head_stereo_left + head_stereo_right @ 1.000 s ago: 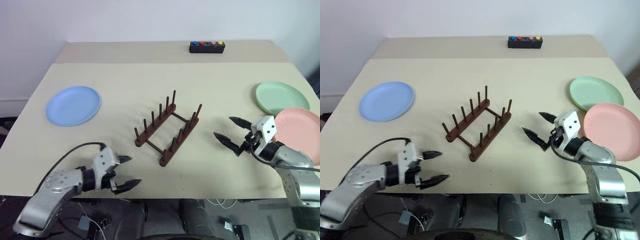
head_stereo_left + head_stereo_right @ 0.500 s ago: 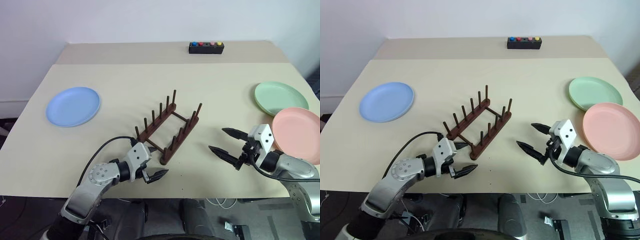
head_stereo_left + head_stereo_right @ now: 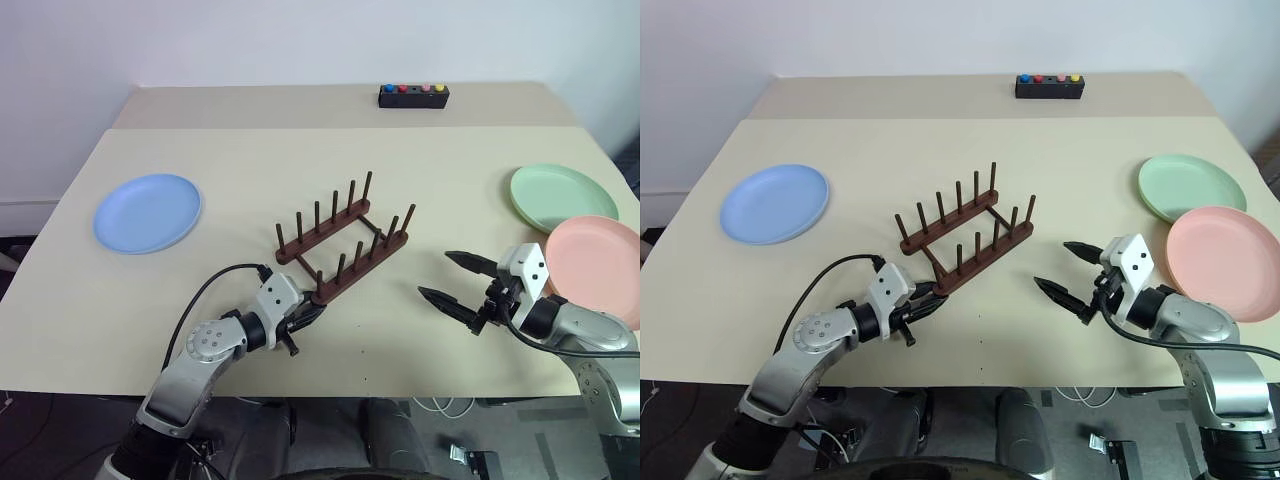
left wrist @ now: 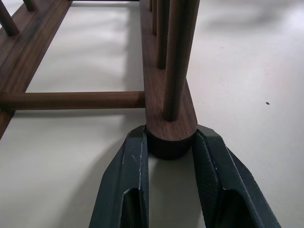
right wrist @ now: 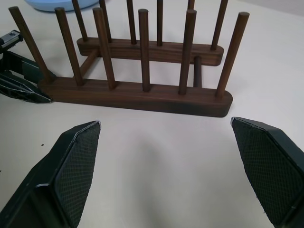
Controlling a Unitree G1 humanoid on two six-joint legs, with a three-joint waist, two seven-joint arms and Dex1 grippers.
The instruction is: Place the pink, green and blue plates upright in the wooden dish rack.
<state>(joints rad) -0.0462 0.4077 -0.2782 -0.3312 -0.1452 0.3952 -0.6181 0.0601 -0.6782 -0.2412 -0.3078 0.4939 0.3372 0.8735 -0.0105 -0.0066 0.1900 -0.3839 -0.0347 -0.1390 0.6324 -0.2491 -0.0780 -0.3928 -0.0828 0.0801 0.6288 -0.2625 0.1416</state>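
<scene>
Three plates are lying flat on the worktop (image 3: 250, 170), none yet in the wooden dish rack (image 3: 343, 248). Farthest left, the blue plate (image 3: 148, 212) is sitting well apart from everything else. Next along, the left claw (image 3: 308, 316) is pinching the rounded near end of the rack's front rail, its fingers (image 4: 127, 190) pressing either side of the wood. The rack is standing at the middle of the worktop, angled, all pegs empty. To its right, the right claw (image 3: 458, 279) is hovering with its fingers spread wide, facing the rack but not touching it. Farthest right, the green plate (image 3: 562, 195) and pink plate (image 3: 598, 268) are lying together, the pink one overlapping the green one's near edge. Gripping only one rail end is risky: any pull could be swinging or tipping the light rack, or the wood could be slipping free.
</scene>
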